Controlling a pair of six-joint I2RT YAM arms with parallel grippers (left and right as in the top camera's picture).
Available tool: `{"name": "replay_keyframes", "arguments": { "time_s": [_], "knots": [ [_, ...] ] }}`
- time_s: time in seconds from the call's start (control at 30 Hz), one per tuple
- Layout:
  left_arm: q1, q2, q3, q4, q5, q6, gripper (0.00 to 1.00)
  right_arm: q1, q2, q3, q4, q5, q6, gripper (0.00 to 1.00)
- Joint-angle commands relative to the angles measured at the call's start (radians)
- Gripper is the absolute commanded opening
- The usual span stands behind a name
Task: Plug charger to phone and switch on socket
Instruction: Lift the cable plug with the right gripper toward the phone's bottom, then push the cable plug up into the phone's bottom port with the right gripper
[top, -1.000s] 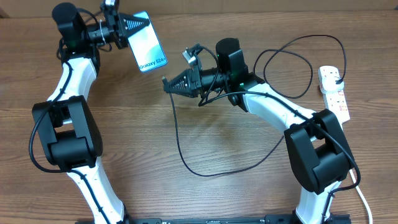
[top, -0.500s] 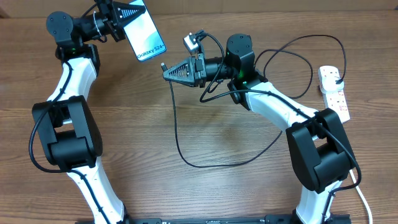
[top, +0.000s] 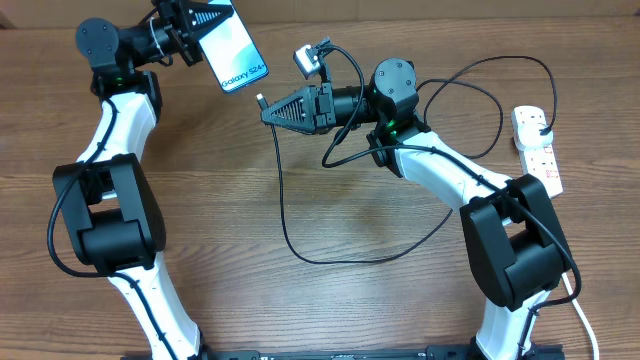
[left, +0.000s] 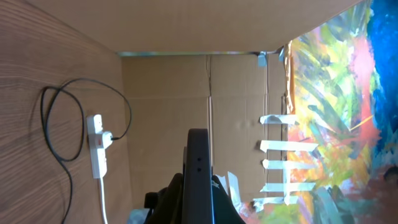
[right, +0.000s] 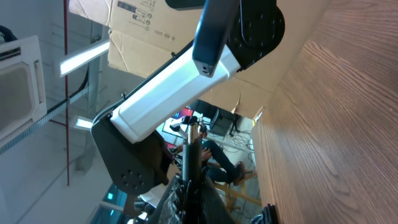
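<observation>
The phone, its light-blue screen lit, is held in the air at the back left with my left gripper shut on its top end. In the left wrist view the phone shows edge-on between the fingers of my left gripper. My right gripper is shut on the charger just behind its small plug tip. That tip points up-left and stands a short way below the phone's lower end. In the right wrist view the charger tip sticks out of the right gripper. The socket lies at the far right.
The charger's black cable hangs from my right gripper, loops over the wooden table and runs back in a coil to the socket. A thick white cord leaves the socket along the right edge. A cardboard wall stands behind the table.
The left gripper lifted the phone further back and is still moving slowly. The right gripper moved up and back with the charger tip, closer to the phone's lower end.
</observation>
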Motion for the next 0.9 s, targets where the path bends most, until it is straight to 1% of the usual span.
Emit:
{"name": "replay_keyframes", "arguments": {
  "time_s": [0.0,0.3,0.5,0.63,0.8,0.87],
  "knots": [
    [-0.034,-0.002,0.015,0.008,-0.051,-0.016,0.04,-0.006,0.005,0.018,0.010,0.019,0.023,0.04],
    [-0.043,-0.002,0.015,0.009,-0.045,0.002,0.04,-0.008,0.005,0.018,0.011,0.023,0.032,0.04],
    [-0.039,-0.002,0.015,0.009,-0.046,0.002,0.04,-0.009,0.005,0.018,0.100,0.044,0.074,0.04],
    [-0.039,-0.002,0.015,0.009,-0.047,-0.003,0.04,-0.009,0.005,0.018,0.107,0.060,0.090,0.04],
    [-0.039,-0.002,0.015,0.014,-0.096,-0.046,0.04,-0.009,0.005,0.018,0.100,0.092,0.131,0.04],
    [-0.039,-0.002,0.015,0.025,-0.112,-0.046,0.04,-0.009,0.005,0.018,0.100,0.112,0.147,0.04]
  ]
}}
